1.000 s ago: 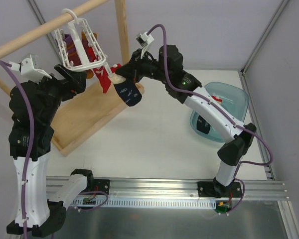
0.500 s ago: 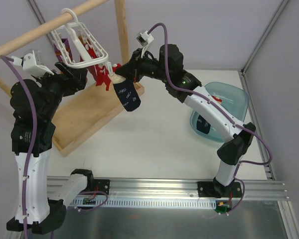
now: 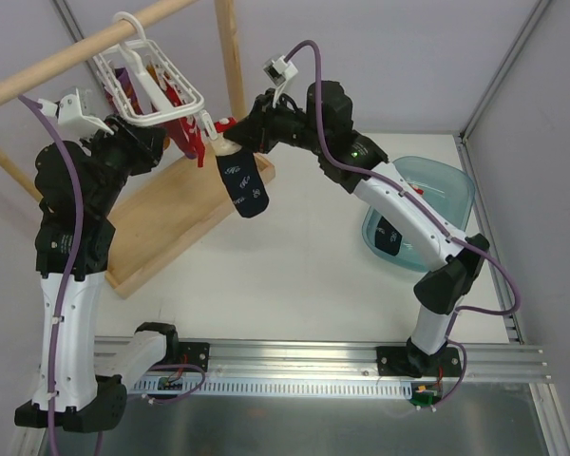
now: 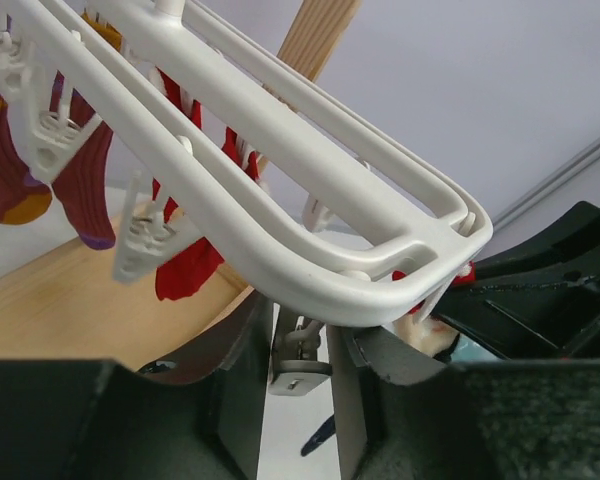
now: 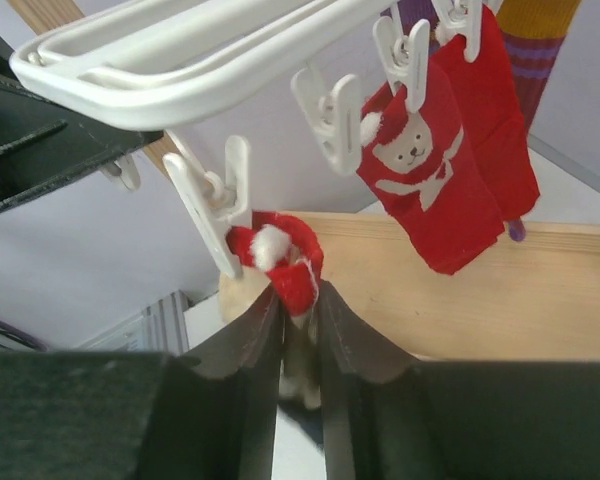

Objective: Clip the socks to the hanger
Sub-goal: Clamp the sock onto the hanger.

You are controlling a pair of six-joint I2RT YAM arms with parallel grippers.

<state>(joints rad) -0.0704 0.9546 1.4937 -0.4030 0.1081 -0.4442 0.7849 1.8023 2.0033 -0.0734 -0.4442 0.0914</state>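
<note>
left gripper [image 4: 300,335]: narrow, black fingers pressed on both sides of a small clip [image 4: 300,352] that hangs under the hanger's rounded corner; lower end of the clip visible between the fingers; from above, mostly tucked under the frame [image 3: 157,142].
wooden rod [image 3: 66,62]: slanting across the far left, both ends out of the picture.
hanger [image 3: 157,100]: white grid frame, hooked on the rod, tilted; only one corner and two bars visible from the left wrist [image 4: 310,170].
striped sock [image 4: 20,170]: purple and orange, clipped at the far-left side; top cut off by the picture edge.
red socks [image 5: 430,190]: clipped side by side under the frame, white figure on the front one; from above, largely hidden behind the bars.
navy sock [image 3: 245,185]: hanging toe down just right of the hanger's corner, over the right end of the wooden base; red-and-white cuff [image 5: 280,265] at the top.
right gripper [image 5: 300,300]: narrow, starting to open around the cuff; cuff touching the lower tip of a white peg [image 5: 215,205]; whether that peg bites the cuff, cannot tell.
basin [image 3: 456,190]: teal, far right; dark piece inside crossed by the right arm, not identifiable.
wooden base [image 3: 171,223]: flat, edged, at the left on the table.
table [image 3: 304,275]: white, matte; metal rail [image 3: 313,366] along the near edge.
room: pale grey walls on the far and right sides.
</note>
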